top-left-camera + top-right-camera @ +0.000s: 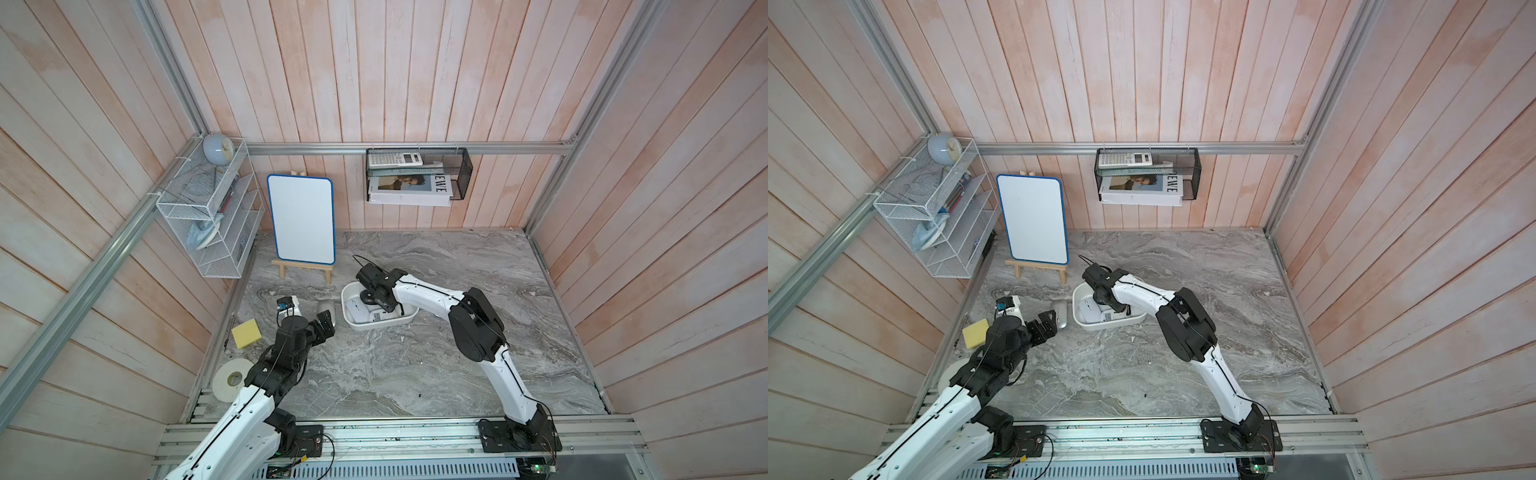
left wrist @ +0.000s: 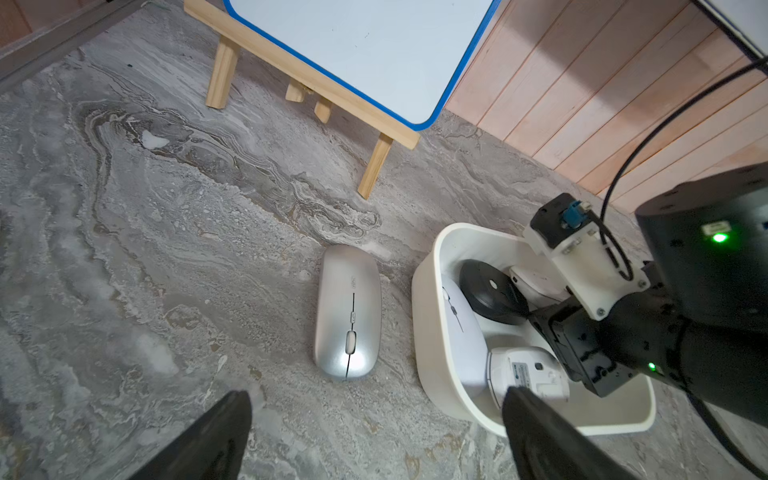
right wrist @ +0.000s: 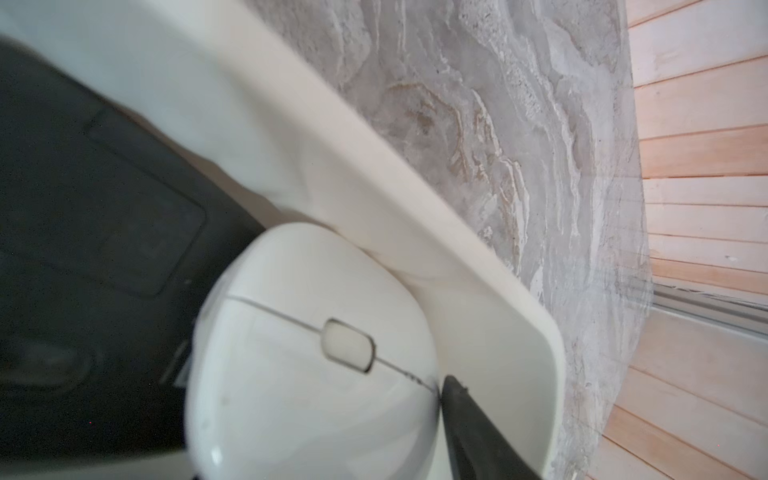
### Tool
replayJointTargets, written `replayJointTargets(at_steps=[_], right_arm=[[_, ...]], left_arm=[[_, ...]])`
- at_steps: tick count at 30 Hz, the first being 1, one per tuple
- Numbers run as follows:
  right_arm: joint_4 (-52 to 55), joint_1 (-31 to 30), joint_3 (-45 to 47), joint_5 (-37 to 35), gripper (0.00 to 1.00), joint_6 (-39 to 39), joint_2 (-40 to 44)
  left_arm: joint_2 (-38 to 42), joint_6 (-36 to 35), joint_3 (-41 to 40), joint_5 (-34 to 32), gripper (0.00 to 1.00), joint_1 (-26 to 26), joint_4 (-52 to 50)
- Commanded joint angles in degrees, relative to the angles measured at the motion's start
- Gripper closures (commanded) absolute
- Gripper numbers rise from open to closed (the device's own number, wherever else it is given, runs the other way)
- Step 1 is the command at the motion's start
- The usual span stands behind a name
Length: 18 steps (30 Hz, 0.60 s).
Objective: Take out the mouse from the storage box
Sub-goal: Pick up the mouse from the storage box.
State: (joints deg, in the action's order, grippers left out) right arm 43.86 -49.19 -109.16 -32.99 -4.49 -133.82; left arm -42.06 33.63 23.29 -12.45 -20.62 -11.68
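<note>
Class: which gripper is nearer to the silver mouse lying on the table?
Left. The left gripper hovers open just short of the silver mouse, not touching it. The right gripper is down inside the storage box beside that mouse.

Whiteboard (image 1: 301, 219), wire rack (image 1: 183, 203), mesh basket (image 1: 464, 174)

Top views: high up, looking down over the whole table (image 1: 415, 374).
Left wrist: low, facing the storage box (image 2: 427, 332).
Right wrist: very close, inside that box.
</note>
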Motion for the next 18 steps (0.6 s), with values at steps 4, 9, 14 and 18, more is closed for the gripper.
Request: replayJointTargets(at_steps=[4, 9, 14, 18], right_arm=[[-3.4, 0.5, 2.5, 1.5, 0.54, -0.5, 1.5], [-5.0, 0.4, 5.1, 2.0, 0.61, 0.1, 3.7], [-6.0, 0.3, 7.7, 2.2, 0.63, 1.4, 7.0], [-5.4, 0.1, 8.2, 1.6, 0.64, 2.2, 9.8]], left_arm=[[0.1, -0.9, -1.0, 0.2, 0.0, 0.4, 1.3], [0.1, -0.9, -1.1, 0.3, 0.0, 0.3, 1.4], [0.1, -0.9, -1.1, 0.3, 0.0, 0.3, 1.4], [0.1, -0.9, -1.1, 0.4, 0.0, 0.3, 1.6]])
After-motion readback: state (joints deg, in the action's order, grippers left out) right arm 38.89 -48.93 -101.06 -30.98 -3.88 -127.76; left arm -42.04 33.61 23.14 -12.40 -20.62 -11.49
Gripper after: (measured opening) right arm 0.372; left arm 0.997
